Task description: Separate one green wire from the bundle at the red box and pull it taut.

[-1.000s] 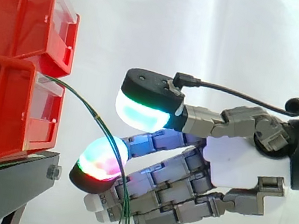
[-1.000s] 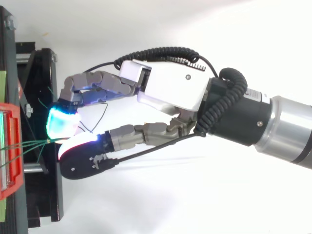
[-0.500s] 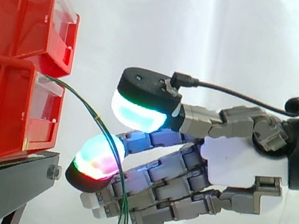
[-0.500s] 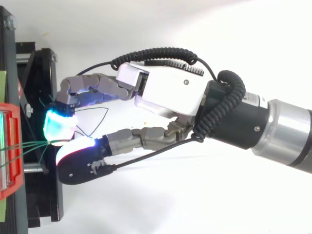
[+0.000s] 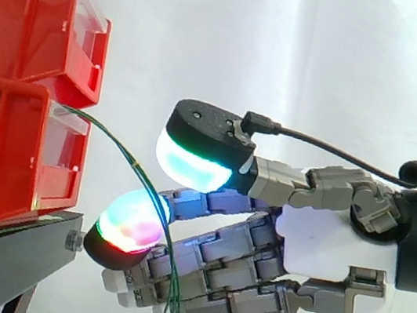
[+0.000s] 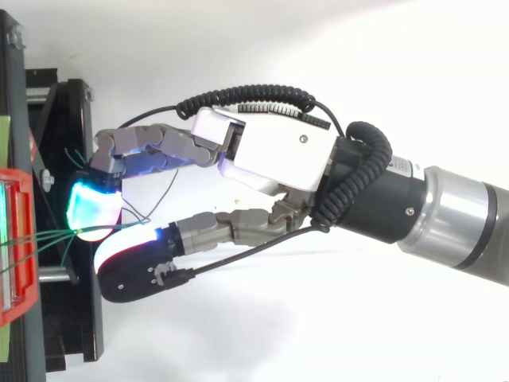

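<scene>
Side view: thin, limp, light wires [image 5: 109, 134] are draped past parted fingers [image 5: 130, 223], ungripped; one is best pinched near the box [image 5: 11, 149] at left.

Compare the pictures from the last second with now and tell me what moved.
The hand has eased toward the red bins. Its lower fingertip has dropped a little and come nearer the black stand. Its pads are apart, and it has not taken hold of anything. The green wires arc down from the lower bin across the fingers as before. The bins and the stand have not moved.
</scene>
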